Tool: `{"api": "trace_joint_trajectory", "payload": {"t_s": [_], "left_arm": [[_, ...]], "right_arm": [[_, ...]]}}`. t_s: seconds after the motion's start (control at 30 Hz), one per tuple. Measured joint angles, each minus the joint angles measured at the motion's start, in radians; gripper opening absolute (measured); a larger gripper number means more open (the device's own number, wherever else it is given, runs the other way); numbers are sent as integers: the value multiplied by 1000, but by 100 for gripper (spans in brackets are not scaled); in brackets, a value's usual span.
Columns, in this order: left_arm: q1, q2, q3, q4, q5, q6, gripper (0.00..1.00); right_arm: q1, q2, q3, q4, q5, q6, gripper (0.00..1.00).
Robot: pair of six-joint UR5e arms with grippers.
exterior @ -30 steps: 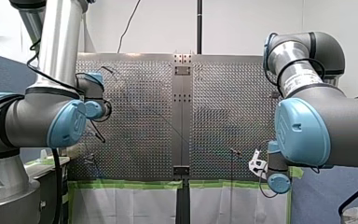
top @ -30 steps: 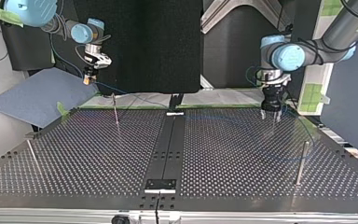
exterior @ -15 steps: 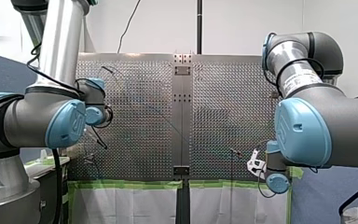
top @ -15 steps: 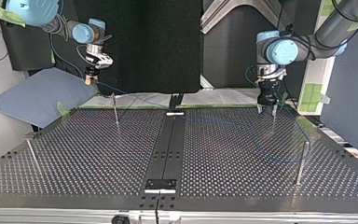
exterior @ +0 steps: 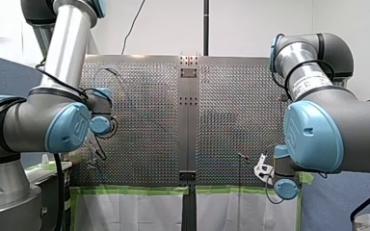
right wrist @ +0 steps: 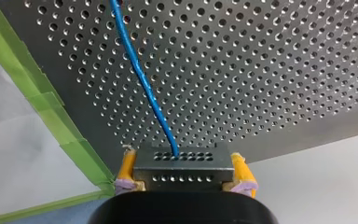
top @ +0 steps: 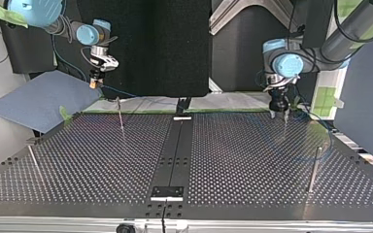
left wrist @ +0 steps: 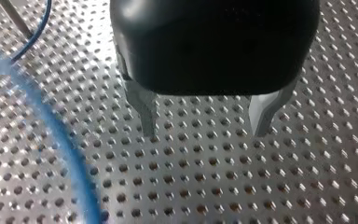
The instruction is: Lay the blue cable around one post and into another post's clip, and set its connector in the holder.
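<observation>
Left pincer (left wrist: 205, 133): open, metal fingers spread with nothing between them, tips just above the perforated desk (left wrist: 205, 186); upper right of the top view.
Right pincer (right wrist: 183, 156): closed on the connector (right wrist: 182, 169), a yellow pad on each side; upper left of the top view, off the desk's far edge.
Blue cable (right wrist: 142, 79): leaves the connector and runs over the desk; a blurred stretch lies beside the open fingers.
Posts: one thin post (top: 120, 114) below the right pincer, another (top: 313, 169) at right.
</observation>
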Motion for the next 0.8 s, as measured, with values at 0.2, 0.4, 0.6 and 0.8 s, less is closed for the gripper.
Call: {"api": "trace_joint_trajectory", "payload": {"t_s": [0.2, 0.4, 0.6, 0.8], "left_arm": [[-3, -50, 0, -4, -11, 39, 100], [-25, -70, 1, -25, 11, 59, 100], [-74, -71, 1, -52, 1, 69, 100], [-122, -71, 0, -95, -42, 104, 100]], "right_arm": [[-4, 6, 0, -1, -1, 1, 0], [-11, 25, -5, -3, -1, 2, 0], [-11, 35, -9, -2, -1, 1, 0], [-11, 36, -10, -2, -1, 2, 0]]}}
